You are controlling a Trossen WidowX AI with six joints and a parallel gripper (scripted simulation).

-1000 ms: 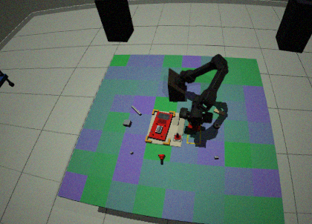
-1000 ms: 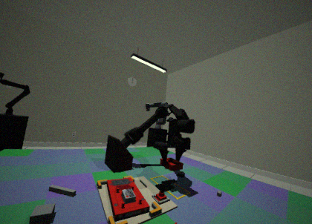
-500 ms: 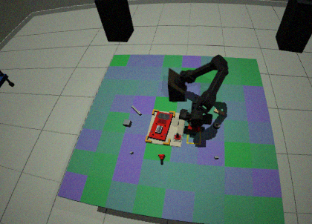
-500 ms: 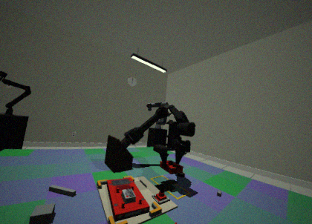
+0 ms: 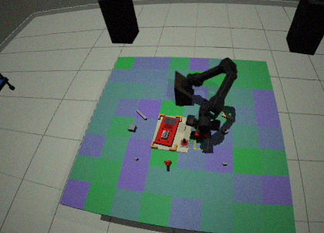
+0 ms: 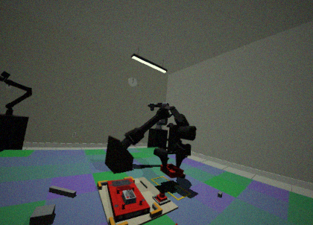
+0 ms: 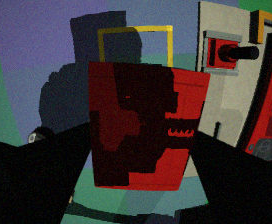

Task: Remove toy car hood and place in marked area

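The red hood is held level above the table, with a shadow below it. My gripper is shut on the hood's two sides. The marked area, a yellow outline, lies on the table beside the car's board. In the wrist view the hood covers the outline's near part. The red toy car stands uncovered on the board, with a grey block-like part showing in its bay. The arm hides most of the hood in the top view.
The cream board has orange corner brackets and a small red part with a black knob. A grey bar, a grey block and a red-and-black tool lie around it.
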